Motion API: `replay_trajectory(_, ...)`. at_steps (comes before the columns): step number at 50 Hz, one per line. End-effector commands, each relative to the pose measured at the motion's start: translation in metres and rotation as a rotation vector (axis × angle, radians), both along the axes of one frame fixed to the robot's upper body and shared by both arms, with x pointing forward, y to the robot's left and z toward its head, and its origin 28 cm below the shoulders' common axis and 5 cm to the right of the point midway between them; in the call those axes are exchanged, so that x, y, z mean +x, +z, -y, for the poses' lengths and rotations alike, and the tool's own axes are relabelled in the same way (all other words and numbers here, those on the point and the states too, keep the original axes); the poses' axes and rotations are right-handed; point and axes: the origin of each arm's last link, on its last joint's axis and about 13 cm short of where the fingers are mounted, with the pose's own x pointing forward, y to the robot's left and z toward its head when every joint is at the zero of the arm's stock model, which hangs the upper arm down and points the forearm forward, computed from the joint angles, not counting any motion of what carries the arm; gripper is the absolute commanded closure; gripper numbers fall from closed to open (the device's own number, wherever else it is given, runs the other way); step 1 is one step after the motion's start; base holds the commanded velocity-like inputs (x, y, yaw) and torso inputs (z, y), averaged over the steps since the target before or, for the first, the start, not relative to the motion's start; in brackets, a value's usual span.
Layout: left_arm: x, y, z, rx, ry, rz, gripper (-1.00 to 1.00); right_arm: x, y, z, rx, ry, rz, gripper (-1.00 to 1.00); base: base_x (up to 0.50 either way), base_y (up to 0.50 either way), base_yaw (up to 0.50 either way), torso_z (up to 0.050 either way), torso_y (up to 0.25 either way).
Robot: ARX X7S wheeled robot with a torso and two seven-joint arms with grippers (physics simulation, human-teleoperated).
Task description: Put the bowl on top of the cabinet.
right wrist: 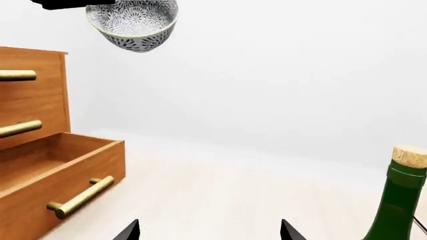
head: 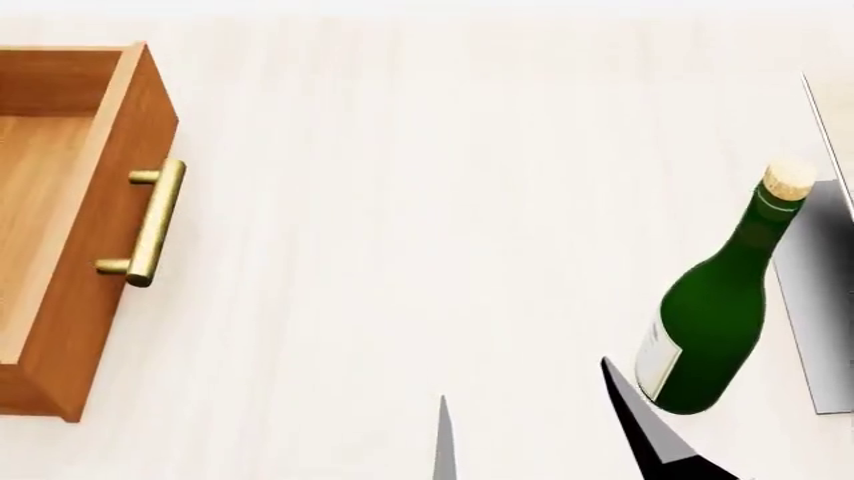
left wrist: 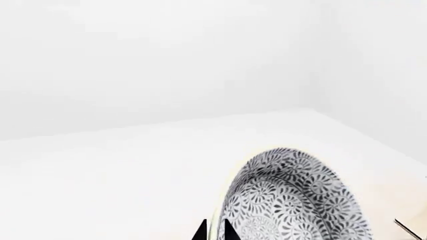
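Observation:
The speckled bowl (left wrist: pixel 293 200) fills the near part of the left wrist view, tipped on its side. My left gripper (left wrist: pixel 214 231) is shut on the bowl, one black fingertip on each side of its rim. From the right wrist view the bowl (right wrist: pixel 133 25) hangs high in the air under a dark arm, about level with the top of the orange-brown cabinet (right wrist: pixel 33 100) and out in front of it. The head view shows only the cabinet's (head: pixel 80 230) open drawer, not the bowl. My right gripper (right wrist: pixel 209 231) is open and empty, low over the table.
The cabinet's bottom drawer (right wrist: pixel 73 170) stands pulled out, its brass handle (head: pixel 150 225) facing the table. A green corked bottle (head: pixel 714 320) stands at the right, close to my right gripper (head: pixel 534 435). A grey slanted panel (head: pixel 817 290) lies behind the bottle.

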Motion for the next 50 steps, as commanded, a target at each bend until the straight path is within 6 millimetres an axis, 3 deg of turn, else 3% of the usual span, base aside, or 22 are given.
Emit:
replay_trajectory(1,0.005,0.037,-0.015,-0.106,0.111,0.057,1.00,-0.001,0.004,0.000,-0.005,-0.001,0.008,-1.00,0.00,0.00,0.00,-0.022,0.250)
replay_trajectory(8,0.007,0.053,-0.025,-0.220,0.179,0.063,1.00,-0.001,0.005,0.001,-0.006,0.002,0.011,-1.00,0.00,0.00,0.00,-0.022,0.250)
replay_trajectory(17,0.012,0.058,-0.036,-0.318,0.249,0.055,1.00,-0.002,0.005,0.002,-0.008,-0.005,0.013,-1.00,0.00,0.00,0.00,-0.022,0.250)
replay_trajectory(26,0.018,0.063,-0.061,-0.424,0.355,0.042,1.00,-0.003,0.004,0.002,-0.008,-0.007,0.012,-1.00,0.00,0.00,0.00,-0.022,0.250)
replay_trajectory(50,0.025,0.041,-0.127,-0.607,0.600,0.007,1.00,-0.003,0.003,0.001,-0.016,-0.014,0.007,-1.00,0.00,0.00,0.00,-0.022,0.250)
